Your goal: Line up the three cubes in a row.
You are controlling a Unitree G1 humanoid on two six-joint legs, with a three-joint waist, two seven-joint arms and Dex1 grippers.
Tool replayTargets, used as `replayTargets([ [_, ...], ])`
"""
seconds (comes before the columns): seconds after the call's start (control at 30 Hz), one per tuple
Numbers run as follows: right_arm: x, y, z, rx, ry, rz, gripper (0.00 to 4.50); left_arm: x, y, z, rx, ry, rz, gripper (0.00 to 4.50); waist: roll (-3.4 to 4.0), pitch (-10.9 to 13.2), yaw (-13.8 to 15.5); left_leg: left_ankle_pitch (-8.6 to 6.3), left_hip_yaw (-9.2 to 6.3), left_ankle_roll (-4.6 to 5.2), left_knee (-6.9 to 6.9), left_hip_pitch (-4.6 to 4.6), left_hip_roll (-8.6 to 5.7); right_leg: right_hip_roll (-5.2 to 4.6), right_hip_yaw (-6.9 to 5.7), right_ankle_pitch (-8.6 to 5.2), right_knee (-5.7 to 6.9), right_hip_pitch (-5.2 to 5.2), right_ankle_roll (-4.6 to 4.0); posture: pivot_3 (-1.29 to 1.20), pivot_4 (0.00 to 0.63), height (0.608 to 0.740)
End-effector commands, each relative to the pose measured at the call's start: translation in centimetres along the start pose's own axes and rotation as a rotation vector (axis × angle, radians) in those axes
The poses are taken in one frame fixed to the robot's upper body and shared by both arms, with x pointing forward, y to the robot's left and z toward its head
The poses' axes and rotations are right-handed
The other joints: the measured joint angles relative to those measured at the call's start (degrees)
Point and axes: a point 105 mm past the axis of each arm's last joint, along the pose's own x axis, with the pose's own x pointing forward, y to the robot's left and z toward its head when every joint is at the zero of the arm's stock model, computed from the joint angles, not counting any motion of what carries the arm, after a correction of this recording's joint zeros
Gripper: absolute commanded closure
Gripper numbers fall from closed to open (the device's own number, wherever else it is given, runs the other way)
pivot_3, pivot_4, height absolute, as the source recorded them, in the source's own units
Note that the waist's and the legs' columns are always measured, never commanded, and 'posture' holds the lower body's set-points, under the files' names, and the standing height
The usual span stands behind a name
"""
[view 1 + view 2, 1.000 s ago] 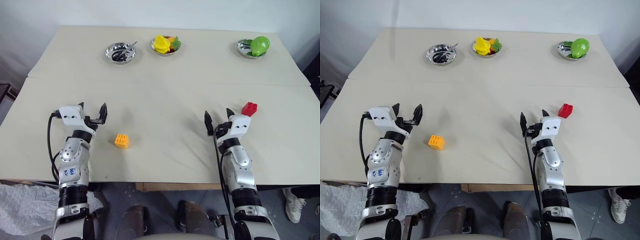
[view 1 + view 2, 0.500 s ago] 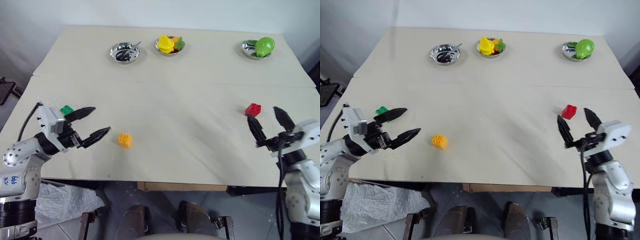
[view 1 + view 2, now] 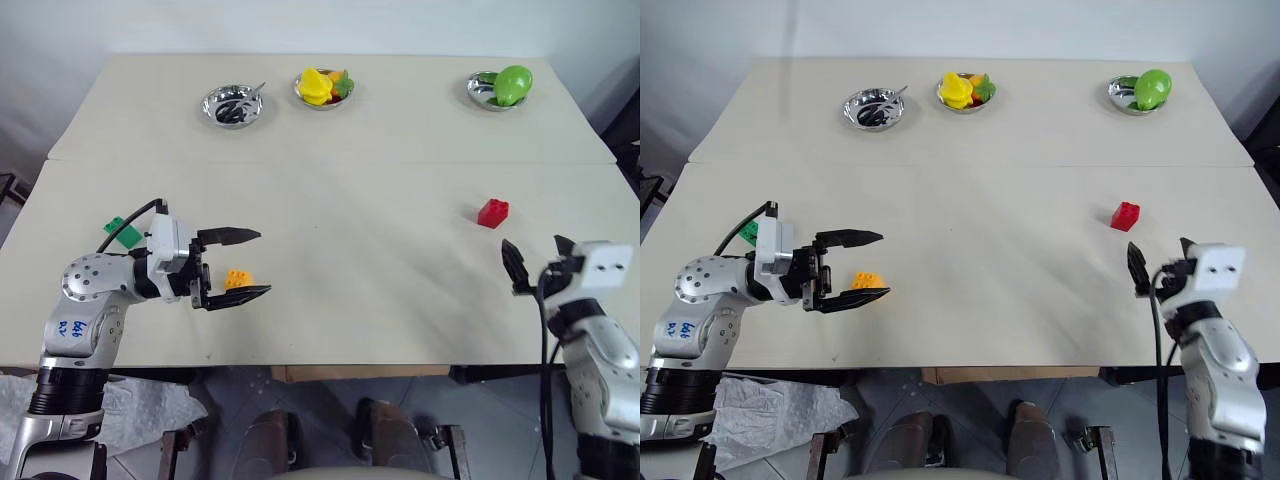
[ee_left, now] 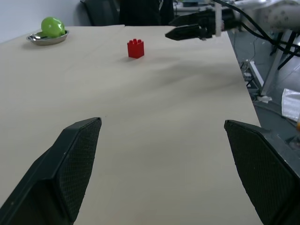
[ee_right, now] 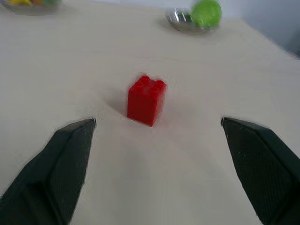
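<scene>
Nearest the camera, at the table's point(image 3: 330, 300) front edge, both arms reach in from opposite sides. Left arm: forearm laid across the front left corner, left gripper point(image 3: 240, 264) pointing level toward the table's middle, its two black fingers spread wide and grasping nothing. The yellow-orange cube point(image 3: 238, 279) lies on the table between those fingers as seen from the head; contact cannot be judged. The green cube point(image 3: 123, 232) rests just behind the left arm, partly hidden by its cable. Right arm: held off the front right corner, right gripper point(image 3: 538, 261) pointing level and forward, fingers likewise parted and empty. The red cube point(image 3: 492, 212) stands on the table ahead of it, apart from the fingertips, well away from the other two cubes.

Right wrist view: the red cube point(image 5: 146, 100) appears upright, studs on top, centred between the two spread fingers point(image 5: 65, 161) and beyond their tips. Left wrist view: the left fingers point(image 4: 70, 164) frame bare tabletop; the red cube point(image 4: 135, 48) and the right gripper point(image 4: 190, 26) appear far across the surface.

Farthest back, along the rear edge, stand three steel bowls: one with a utensil point(image 3: 232, 104), one with yellow fruit point(image 3: 321, 88), one with green fruit point(image 3: 500, 88).
</scene>
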Motion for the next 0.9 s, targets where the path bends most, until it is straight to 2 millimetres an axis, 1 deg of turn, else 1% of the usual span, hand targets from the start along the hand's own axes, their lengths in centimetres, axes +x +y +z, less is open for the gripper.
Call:
replayTargets([
  [0.03, 2.5, 0.1, 1.2, 0.039, 0.001, -0.065, 0.00, 0.0, 0.0, 0.4, 0.042, -0.006, 0.018, 0.03, -0.01, 0.00, -0.01, 0.00, 0.07, 0.01, 0.00, -0.03, -0.01, 0.00, 0.08, 0.00, 0.03, -0.09, 0.01, 0.00, 0.150, 0.740],
  [0.17, 5.0, 0.9, 1.5, 0.060, 0.022, -0.066, 0.00, -0.1, -0.6, 0.1, 0.023, 0.000, 0.020, 0.03, -0.01, 0.00, 0.21, 0.01, 0.32, 0.01, -0.05, -0.15, -0.01, 0.03, 0.30, 0.00, 0.17, -0.42, 0.00, 0.00, 0.150, 0.740],
  [0.23, 6.0, 0.8, 1.6, 0.053, 0.031, -0.086, 0.00, -0.2, -0.8, 0.0, 0.023, 0.003, 0.024, 0.03, -0.01, 0.00, 0.34, -0.02, 0.48, 0.05, -0.05, -0.17, -0.02, 0.05, 0.36, 0.00, 0.15, -0.45, 0.00, 0.00, 0.150, 0.740],
  [0.3, 7.0, 0.1, 1.2, 0.036, 0.058, -0.148, 0.00, -0.2, -0.7, 0.2, 0.030, 0.001, 0.038, 0.03, -0.01, 0.00, 0.52, -0.02, 0.60, 0.07, -0.03, -0.19, -0.01, 0.05, 0.44, 0.01, 0.15, -0.47, 0.02, 0.00, 0.150, 0.740],
  [0.37, 7.7, 0.3, 0.7, 0.038, 0.089, -0.152, 0.00, -0.3, -0.7, 0.3, 0.043, 0.003, 0.053, 0.03, -0.01, 0.00, 0.81, -0.02, 0.61, 0.07, -0.03, -0.19, 0.00, 0.06, 0.44, 0.01, 0.15, -0.47, 0.02, 0.00, 0.150, 0.740],
  [0.47, 8.0, 1.0, 0.4, 0.054, 0.106, -0.139, 0.63, -0.4, -0.7, 0.4, 0.054, 0.006, 0.071, 0.00, -0.01, 0.00, 0.38, -0.02, 0.64, 0.07, -0.02, -0.16, 0.00, 0.16, 0.65, 0.05, 0.14, -0.53, 0.09, 0.00, 0.150, 0.740],
  [0.7, 8.1, 2.5, 0.5, 0.073, 0.105, -0.082, 2.98, -0.8, -0.5, 0.4, 0.061, 0.019, 0.097, 0.00, -0.01, 0.00, -0.07, -0.03, 0.67, 0.06, -0.02, -0.16, 0.06, 0.32, 0.72, 0.05, 0.11, -0.56, 0.08, 0.00, 0.150, 0.740],
  [0.77, 8.1, 3.0, 0.7, 0.094, 0.099, -0.041, 3.02, -0.8, -0.6, 0.4, 0.063, 0.019, 0.098, 0.00, -0.01, 0.00, -0.19, -0.03, 0.67, 0.06, -0.02, -0.16, 0.07, 0.32, 0.72, 0.05, 0.12, -0.56, 0.08, 0.00, 0.150, 0.740],
  [0.83, 8.3, 4.5, 1.9, 0.104, 0.065, 0.091, 3.02, -0.8, -0.6, 0.4, 0.063, 0.019, 0.101, 0.00, -0.01, 0.00, -0.38, -0.03, 0.67, 0.05, -0.02, -0.16, 0.08, 0.32, 0.72, 0.05, 0.12, -0.56, 0.08, 0.00, 0.150, 0.740],
  [0.9, 7.7, 7.7, 3.5, 0.049, 0.024, 0.387, 3.02, -0.8, -0.6, 0.4, 0.062, 0.021, 0.104, 0.00, 0.01, 0.01, -0.51, -0.03, 0.68, 0.06, -0.02, -0.17, 0.07, 0.33, 0.74, 0.05, 0.11, -0.57, 0.08, 0.00, 0.150, 0.740],
])
